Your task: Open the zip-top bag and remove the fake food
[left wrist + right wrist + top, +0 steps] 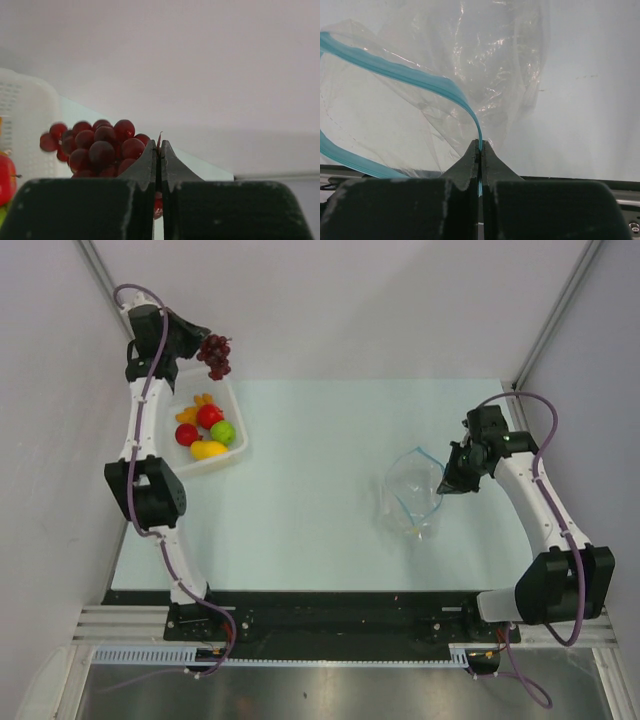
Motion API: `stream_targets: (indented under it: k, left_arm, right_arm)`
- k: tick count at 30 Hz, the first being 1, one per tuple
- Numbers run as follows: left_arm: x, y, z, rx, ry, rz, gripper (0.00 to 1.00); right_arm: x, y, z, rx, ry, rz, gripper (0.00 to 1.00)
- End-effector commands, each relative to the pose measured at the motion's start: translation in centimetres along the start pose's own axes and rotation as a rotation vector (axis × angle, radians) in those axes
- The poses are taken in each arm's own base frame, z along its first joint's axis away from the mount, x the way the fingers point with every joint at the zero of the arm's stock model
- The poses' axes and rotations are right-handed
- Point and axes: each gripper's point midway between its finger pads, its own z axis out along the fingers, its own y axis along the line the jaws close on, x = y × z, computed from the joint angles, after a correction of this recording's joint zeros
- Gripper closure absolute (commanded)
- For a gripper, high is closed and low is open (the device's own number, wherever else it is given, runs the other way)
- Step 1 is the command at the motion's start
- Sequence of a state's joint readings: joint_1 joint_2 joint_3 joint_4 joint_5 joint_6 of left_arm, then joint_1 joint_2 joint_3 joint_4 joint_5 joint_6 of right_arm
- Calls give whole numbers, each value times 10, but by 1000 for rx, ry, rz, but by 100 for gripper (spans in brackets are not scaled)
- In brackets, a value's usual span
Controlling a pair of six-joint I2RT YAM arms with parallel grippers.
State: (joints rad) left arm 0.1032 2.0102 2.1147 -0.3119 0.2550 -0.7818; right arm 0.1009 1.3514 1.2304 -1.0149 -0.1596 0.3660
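Note:
The dark red grape bunch (216,355) (95,147) hangs in the air above the far end of the white basket (238,412), pinched by its stem in my shut left gripper (200,352) (159,144). Other fake food lies in the basket: two red fruits (210,416), a green one (223,432), a yellow piece (208,450) and orange bits (203,399). The clear zip-top bag (412,498) (445,75) sits right of centre, mouth open, nothing visible inside. My right gripper (447,483) (480,145) is shut on its teal zip strip (420,77).
The basket stands at the table's left edge, beside the left arm. In the left wrist view its perforated wall (30,115) and a red fruit (5,180) show at the left. Grey walls enclose the pale table (310,470) on three sides.

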Motion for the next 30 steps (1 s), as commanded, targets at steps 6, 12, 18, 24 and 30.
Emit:
stream_targets:
  k: [6,12,18,24,30]
  left_arm:
    - [-63,60,36,-30,-172,-88,99]
    - [-31,134,45,-208,-116,-65,100]
    - [0,179,23,-367,-68,-78,99]
    - [30,208,-5,-515,18,-125,83]
    - [41,184,-19,-424,60,-93,31]
  right_arm:
    - [-34,6,-2,-29,-43,34,100]
    - [-39,3,-2,-22,-33,39,100]
    - [-36,0,-6,-15,-25,30,100]
    - [-30,-1,-15,-12,-25,33,100]
    - [-22,-5,-34,12,-52,42,100]
